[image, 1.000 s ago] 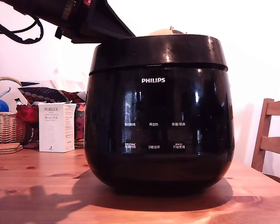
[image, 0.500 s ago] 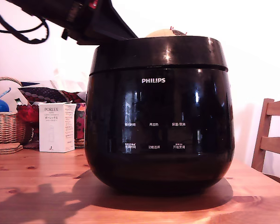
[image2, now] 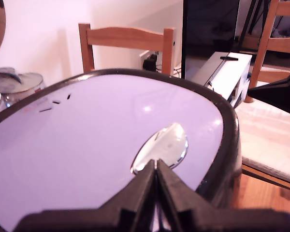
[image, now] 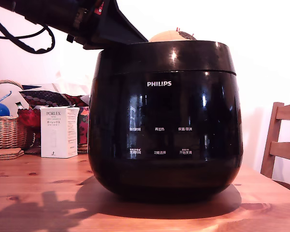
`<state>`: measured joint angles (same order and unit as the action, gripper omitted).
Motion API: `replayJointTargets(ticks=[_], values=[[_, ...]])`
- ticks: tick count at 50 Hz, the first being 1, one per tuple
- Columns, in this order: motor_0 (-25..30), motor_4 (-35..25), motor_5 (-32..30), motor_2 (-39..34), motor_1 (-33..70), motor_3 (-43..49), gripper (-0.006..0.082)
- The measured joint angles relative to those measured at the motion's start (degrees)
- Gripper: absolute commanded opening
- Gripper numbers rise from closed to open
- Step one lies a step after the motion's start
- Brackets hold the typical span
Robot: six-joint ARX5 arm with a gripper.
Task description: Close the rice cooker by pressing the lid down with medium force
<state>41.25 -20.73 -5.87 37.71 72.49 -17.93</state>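
We're seeing the rice cooker (image: 165,118) sitting mid-frame on the tabletop (image: 43,193) in the exterior view, lid (image: 164,55) down flush on the body. End effector (image2: 156,169) is resting fingers together on the lid top, tips at the chrome button (image2: 164,145). Arm is entering from the frame's upper left.

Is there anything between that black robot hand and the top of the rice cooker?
Nothing shows between them. In the wrist view the hand, its fingers together, has its tips at the lid, by its shiny oval button.
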Motion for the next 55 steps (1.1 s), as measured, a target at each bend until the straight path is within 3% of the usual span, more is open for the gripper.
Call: replayJointTargets(ticks=[17,27,45,55], values=[[0.0,-1.7,3.4,-2.9,-0.8,-9.4,-0.0022],[0.3,-1.4,5.5,-5.4,-4.7,-9.2,-0.0022],[0.0,6.5,5.7,-7.1,-16.8,-6.7,-0.0022],[-3.8,12.1,4.3,-7.1,-21.2,-2.0,-0.0022]])
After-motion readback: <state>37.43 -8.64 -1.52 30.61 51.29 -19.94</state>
